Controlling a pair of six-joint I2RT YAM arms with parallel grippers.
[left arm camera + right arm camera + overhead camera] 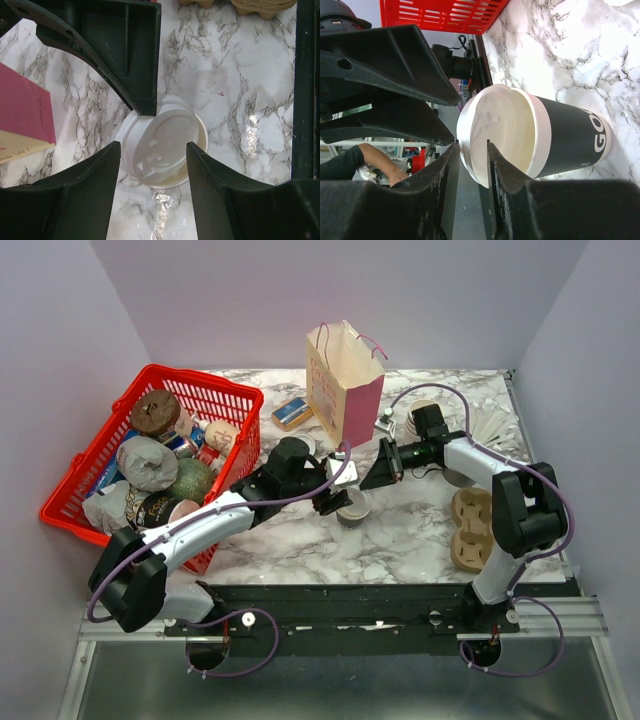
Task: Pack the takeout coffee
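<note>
**Coffee cup on table, not yet lidded or bagged**

One coffee cup (pixel 570 140) is noted, upright near the middle of the marble table (pixel 400 540), in front of the paper bag (pixel 345 385) and apart from it. One white lid (pixel 167 150) is tilted at its mouth, not seated.

The wall is judged to be thin paper: light, and easily dented if squeezed hard. The lid is smooth plastic, likely slippery, and liable to pop off if the cup is lifted by it. The contents cannot be told, so a spill is to be assumed possible. Hold is best taken across the dark wall, below the lid's rim, with the cup kept upright.

Right gripper (pixel 472 145): jaws are set narrowly apart with the lid's rim between them; whether it is pinched cannot be told.

Left gripper (pixel 154 144): fingers are spread, tips over the lid's near edge, nothing seen clamped.

Also counted: one paper bag, one red basket (pixel 200 378) of mixed goods, one cardboard cup tray (pixel 472 530).
</note>
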